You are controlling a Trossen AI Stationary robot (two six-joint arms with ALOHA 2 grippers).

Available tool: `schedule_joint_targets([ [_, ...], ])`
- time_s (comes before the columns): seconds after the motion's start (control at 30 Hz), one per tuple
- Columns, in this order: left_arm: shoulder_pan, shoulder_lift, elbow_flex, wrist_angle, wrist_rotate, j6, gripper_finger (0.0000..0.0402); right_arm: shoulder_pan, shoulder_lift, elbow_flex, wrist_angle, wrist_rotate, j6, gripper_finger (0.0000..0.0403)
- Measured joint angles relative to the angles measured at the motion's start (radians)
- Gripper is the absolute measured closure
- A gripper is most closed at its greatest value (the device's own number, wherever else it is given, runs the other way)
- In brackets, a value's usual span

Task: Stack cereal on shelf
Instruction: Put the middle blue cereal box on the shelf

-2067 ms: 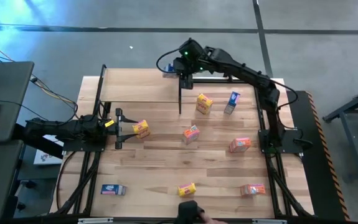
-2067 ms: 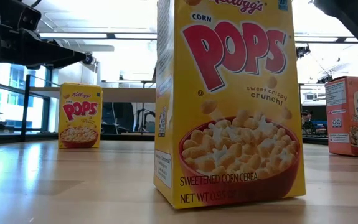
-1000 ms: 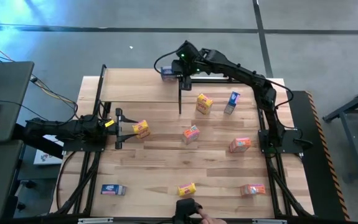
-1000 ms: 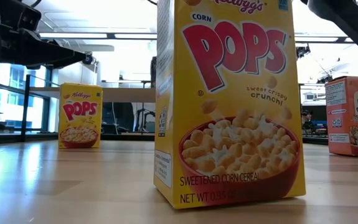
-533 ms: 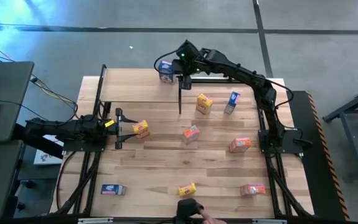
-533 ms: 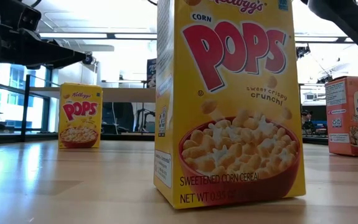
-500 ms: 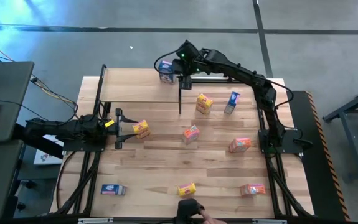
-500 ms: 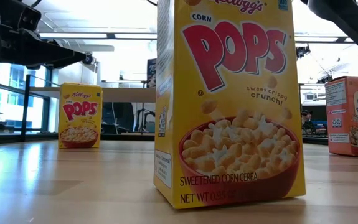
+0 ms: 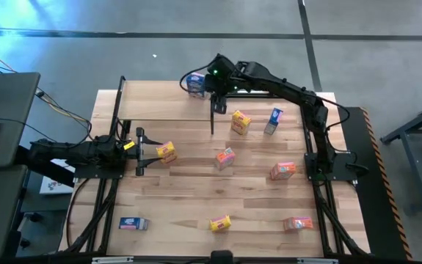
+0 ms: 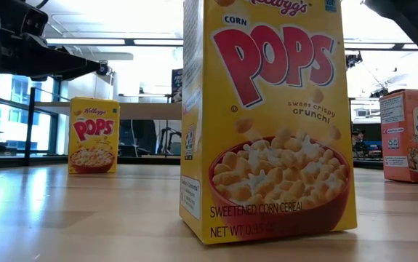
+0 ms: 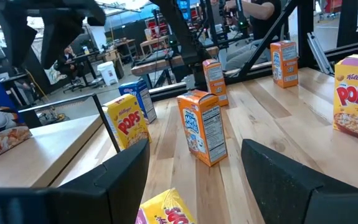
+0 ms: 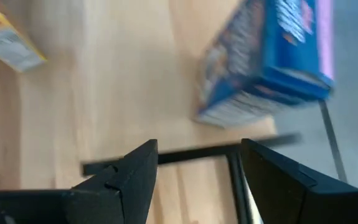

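Blue box point(image 9: 194, 82) now freed on shelf point(image 9: 159, 103); right pincer point(image 9: 212, 89) beside post point(image 9: 212, 116).

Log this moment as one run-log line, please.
right gripper: open, beside blue cereal box on shelf | left gripper: open, at yellow box

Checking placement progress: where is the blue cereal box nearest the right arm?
In the high view, the blue cardboard cereal box sits on the light-wood shelf, far right corner, beside the right gripper.
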Motion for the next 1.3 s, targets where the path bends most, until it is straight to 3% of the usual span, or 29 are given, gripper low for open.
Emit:
schedule_joint_targets([
  [0.43,0.0,0.0,0.0,0.0,0.0,0.0,0.0156,0.052,0.053,0.0,0.128,-0.029,0.034,0.018],
  [1.3,0.0,0.0,0.0,0.0,0.0,0.0,0.0156,0.011,0.094,0.0,0.159,0.082,0.041,0.018],
])
